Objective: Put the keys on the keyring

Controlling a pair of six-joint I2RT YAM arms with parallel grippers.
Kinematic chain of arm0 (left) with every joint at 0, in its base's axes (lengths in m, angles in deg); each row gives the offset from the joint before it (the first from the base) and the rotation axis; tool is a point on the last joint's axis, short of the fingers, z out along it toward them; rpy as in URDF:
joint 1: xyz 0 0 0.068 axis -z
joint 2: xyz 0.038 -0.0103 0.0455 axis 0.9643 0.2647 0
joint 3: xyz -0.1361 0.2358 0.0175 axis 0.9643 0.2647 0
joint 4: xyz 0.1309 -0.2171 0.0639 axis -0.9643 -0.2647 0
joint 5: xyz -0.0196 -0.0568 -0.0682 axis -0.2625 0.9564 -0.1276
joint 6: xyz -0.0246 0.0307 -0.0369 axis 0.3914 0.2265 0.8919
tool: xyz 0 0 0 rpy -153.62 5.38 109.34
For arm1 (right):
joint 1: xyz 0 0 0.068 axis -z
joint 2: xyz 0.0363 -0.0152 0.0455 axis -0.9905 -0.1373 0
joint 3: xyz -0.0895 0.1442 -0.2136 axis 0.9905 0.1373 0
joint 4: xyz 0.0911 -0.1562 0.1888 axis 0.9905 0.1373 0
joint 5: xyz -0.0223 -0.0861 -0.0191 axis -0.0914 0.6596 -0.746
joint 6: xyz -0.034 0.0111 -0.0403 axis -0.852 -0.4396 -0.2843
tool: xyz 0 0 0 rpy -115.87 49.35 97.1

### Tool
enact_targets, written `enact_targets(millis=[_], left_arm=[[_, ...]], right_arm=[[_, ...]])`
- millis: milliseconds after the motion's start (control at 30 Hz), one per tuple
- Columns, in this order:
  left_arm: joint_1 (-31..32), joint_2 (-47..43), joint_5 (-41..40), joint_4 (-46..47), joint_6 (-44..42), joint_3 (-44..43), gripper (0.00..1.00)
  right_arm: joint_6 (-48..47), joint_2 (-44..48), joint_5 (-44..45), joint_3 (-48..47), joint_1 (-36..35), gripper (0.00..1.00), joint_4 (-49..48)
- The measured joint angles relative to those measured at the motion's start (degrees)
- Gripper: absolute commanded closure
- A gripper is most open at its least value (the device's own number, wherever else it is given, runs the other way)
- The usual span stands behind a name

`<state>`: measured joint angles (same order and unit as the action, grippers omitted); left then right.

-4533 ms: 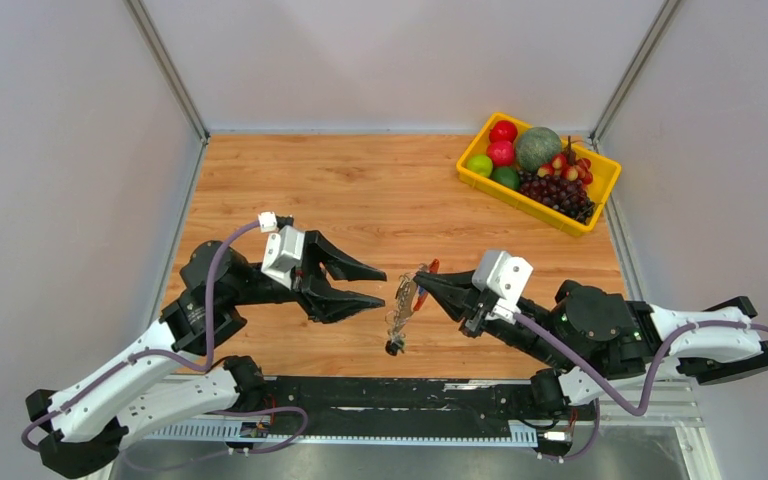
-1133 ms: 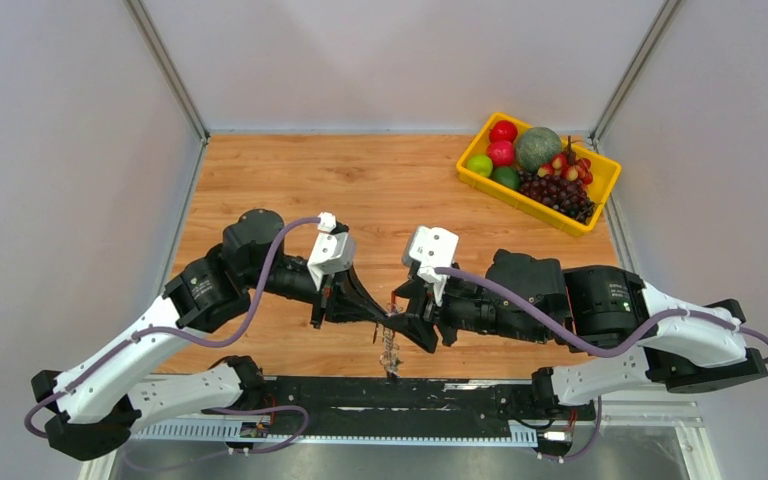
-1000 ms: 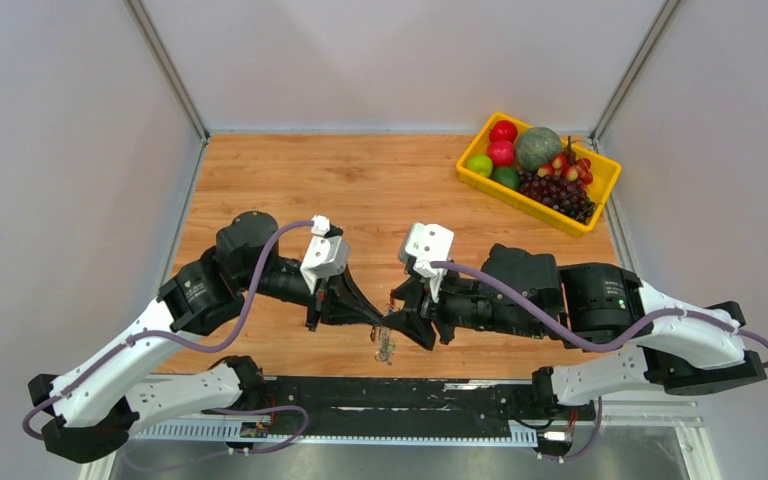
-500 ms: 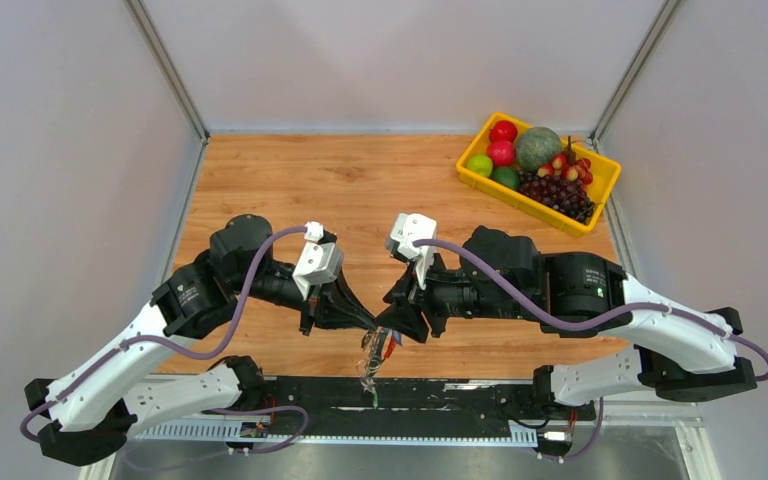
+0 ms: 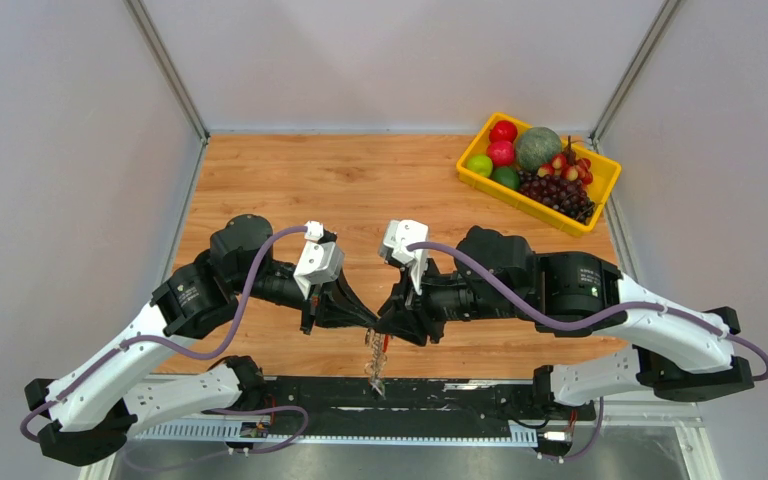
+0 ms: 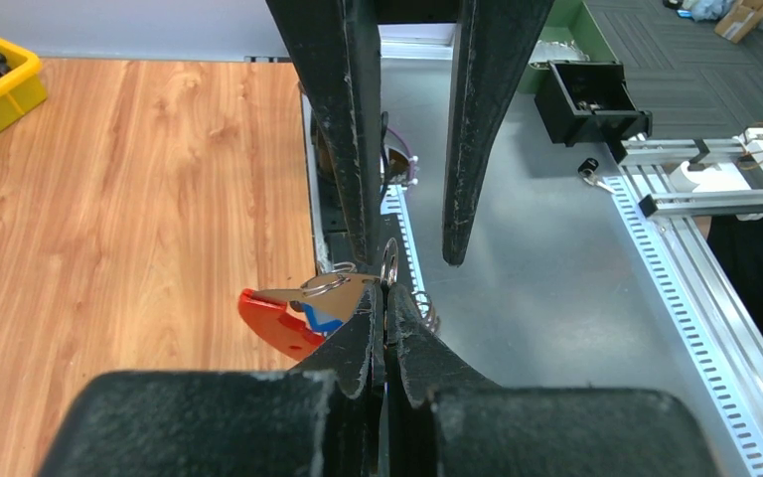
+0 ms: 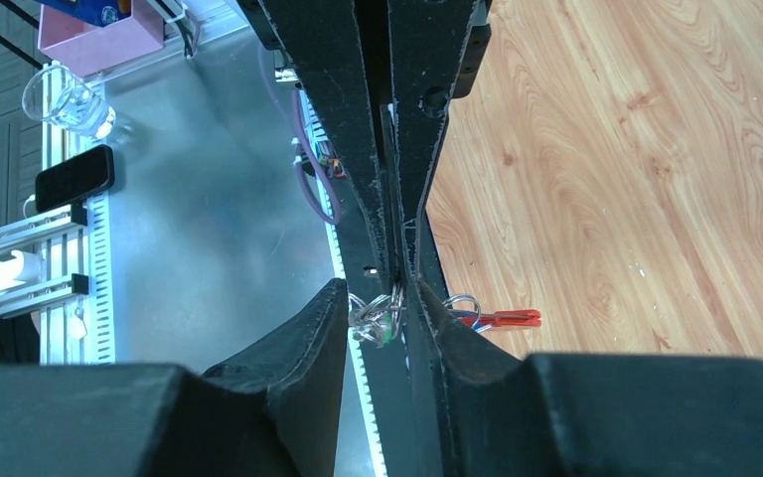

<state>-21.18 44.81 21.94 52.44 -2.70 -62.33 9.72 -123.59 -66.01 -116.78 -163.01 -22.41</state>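
left gripper [image 6: 385, 296] pinching keyring [image 6: 283, 316] | right gripper [image 7: 379, 300] part-open around keys [image 5: 374, 360]

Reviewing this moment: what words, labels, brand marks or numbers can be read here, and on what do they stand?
None can be read.
The keyring and yellow tray show no print.
The pink box beyond the table: any marking is too small to read.

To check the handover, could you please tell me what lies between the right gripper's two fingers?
In the right wrist view: small metal rings, pinched by the shut left gripper.
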Motion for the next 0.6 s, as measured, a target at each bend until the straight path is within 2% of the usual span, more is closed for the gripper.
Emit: enact_targets(millis=[167,400,600], left_arm=[[0.0,0.0,-0.02,0.0,-0.17,0.0,1.0],[0.0,0.0,0.02,0.0,-0.2,0.0,1.0],[0.0,-0.15,0.0,-0.09,-0.37,0.0,1.0]], right_arm=[[-0.02,-0.72,-0.55,0.02,0.0,0.71,0.07],[-0.11,-0.94,-0.81,0.02,0.09,0.82,0.17],[-0.26,-0.94,-0.81,0.04,0.17,0.83,0.2]])
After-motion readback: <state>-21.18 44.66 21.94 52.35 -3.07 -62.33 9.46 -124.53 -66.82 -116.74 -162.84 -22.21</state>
